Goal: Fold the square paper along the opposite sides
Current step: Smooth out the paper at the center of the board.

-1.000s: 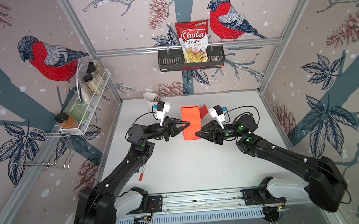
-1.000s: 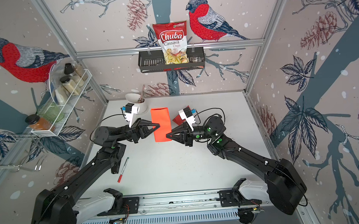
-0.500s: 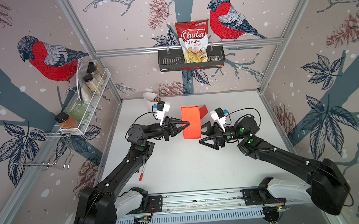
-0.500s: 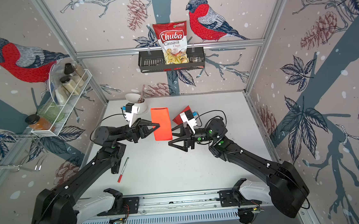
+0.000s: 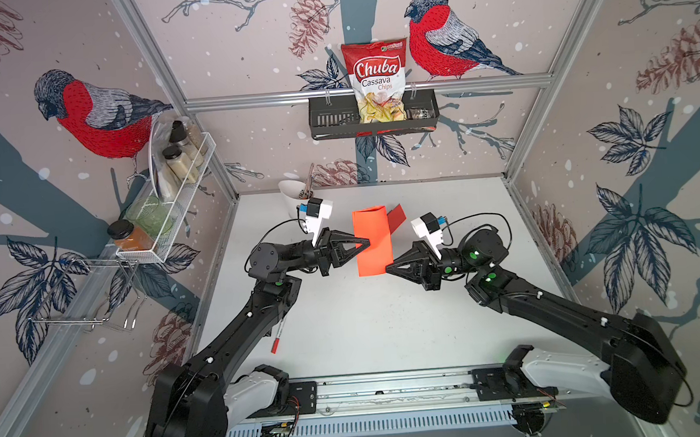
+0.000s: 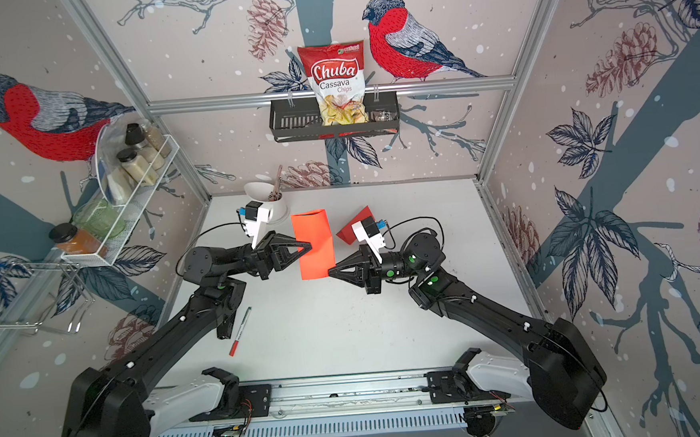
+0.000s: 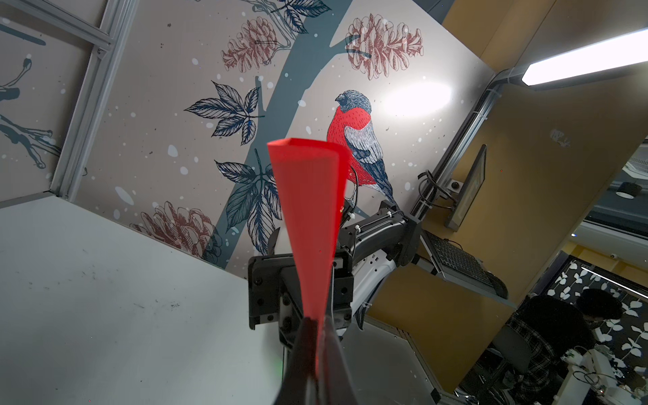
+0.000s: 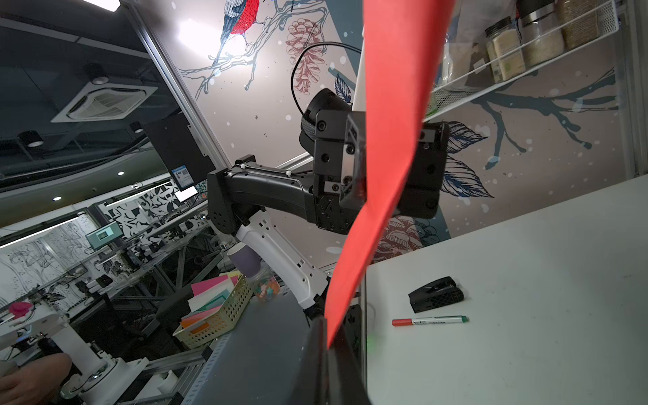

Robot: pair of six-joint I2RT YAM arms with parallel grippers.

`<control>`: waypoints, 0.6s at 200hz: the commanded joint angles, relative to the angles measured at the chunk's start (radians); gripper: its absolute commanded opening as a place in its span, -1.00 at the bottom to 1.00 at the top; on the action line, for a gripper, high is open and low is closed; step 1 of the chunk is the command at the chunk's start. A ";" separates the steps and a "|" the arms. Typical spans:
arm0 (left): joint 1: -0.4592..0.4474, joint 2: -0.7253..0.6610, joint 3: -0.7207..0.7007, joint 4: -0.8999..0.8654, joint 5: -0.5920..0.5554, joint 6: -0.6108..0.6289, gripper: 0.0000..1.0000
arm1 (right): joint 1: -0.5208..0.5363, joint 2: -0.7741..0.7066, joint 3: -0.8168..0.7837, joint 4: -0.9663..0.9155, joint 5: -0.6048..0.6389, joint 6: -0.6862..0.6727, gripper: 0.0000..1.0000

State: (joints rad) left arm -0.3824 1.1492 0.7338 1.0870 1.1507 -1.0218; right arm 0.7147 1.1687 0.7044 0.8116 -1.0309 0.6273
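Note:
The square paper (image 5: 372, 243) (image 6: 314, 246) is red-orange. It hangs upright above the table, doubled over on itself with a rounded bend along its right side. My left gripper (image 5: 367, 242) (image 6: 309, 245) is shut on its left edge at mid-height. In the left wrist view the paper (image 7: 308, 210) fans out from the shut left gripper (image 7: 317, 324). My right gripper (image 5: 387, 269) (image 6: 330, 270) is shut on the lower right corner. In the right wrist view the paper (image 8: 385, 157) rises from the shut right gripper (image 8: 328, 338).
A darker red paper piece (image 5: 397, 215) (image 6: 353, 231) lies on the white table (image 5: 388, 329) behind the right gripper. A red-capped marker (image 5: 277, 336) (image 8: 429, 320) lies under the left arm. A white cup (image 5: 292, 192) stands at the back. On the walls are a jar rack (image 5: 171, 184) and a chips basket (image 5: 375, 116).
The right gripper opened, let go of the paper's right edge, shifted slightly lower and shut again on the lower right corner. The left gripper kept its hold and stayed in place.

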 commanded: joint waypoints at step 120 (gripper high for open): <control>-0.010 -0.014 -0.035 0.056 0.013 -0.006 -1.00 | -0.072 0.149 0.253 0.104 0.034 0.156 0.68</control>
State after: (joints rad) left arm -0.3920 1.1446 0.7059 1.1244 1.1519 -1.0492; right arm 0.6464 1.2800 0.9173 0.8333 -1.0096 0.7086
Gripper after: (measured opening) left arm 0.049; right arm 0.904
